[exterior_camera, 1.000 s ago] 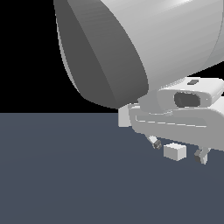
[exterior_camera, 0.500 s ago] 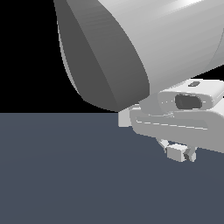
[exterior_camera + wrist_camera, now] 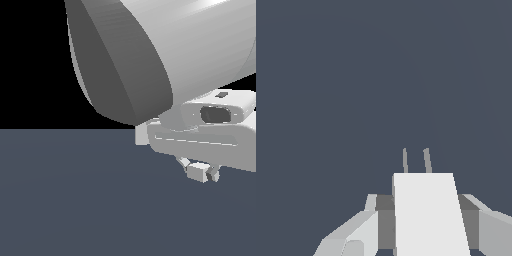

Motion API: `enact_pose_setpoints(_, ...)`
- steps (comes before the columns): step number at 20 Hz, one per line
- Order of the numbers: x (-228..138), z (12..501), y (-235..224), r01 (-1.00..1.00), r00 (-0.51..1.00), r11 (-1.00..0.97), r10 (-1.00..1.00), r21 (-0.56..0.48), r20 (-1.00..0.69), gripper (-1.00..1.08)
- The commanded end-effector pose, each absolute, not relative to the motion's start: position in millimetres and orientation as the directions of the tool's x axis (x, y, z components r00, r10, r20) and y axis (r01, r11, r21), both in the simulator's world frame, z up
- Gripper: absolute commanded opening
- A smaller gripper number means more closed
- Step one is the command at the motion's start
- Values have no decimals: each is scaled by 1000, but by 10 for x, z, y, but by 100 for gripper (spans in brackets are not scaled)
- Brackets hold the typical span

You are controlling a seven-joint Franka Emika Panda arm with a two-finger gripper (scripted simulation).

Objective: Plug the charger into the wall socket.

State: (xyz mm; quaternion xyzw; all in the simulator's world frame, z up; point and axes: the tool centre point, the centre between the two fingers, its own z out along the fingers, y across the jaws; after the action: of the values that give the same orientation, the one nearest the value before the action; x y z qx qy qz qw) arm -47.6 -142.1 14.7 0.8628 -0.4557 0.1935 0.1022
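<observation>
The claw [image 3: 201,174] is clamped on the charger [image 3: 428,215], block between its fingers [image 3: 358,232].

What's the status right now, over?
Jaws shut on small white box-shaped charger. Two grey prongs showing. Wall socket partly in view. Nothing blocking, over.

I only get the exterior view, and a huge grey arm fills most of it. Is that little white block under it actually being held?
Observer: Yes. In the wrist view the gripper has a dark pad pressed against each side of the charger.
Operator: Does it have pins?
Observer: Two thin grey prongs stick out of its front end.
Operator: Is the wall socket ahead of them?
Observer: Not in the wrist view. Beyond the prongs there is only plain dark ground.
</observation>
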Motion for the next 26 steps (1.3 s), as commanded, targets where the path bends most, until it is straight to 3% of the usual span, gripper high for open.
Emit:
enact_pose_setpoints(1, -450, 174, -1419, -810, 530, -586, -732, 0, 428, -100)
enact_pose_setpoints(26, 68, 757, -1095, -278, 863, -960, -249, 3, 441, -100)
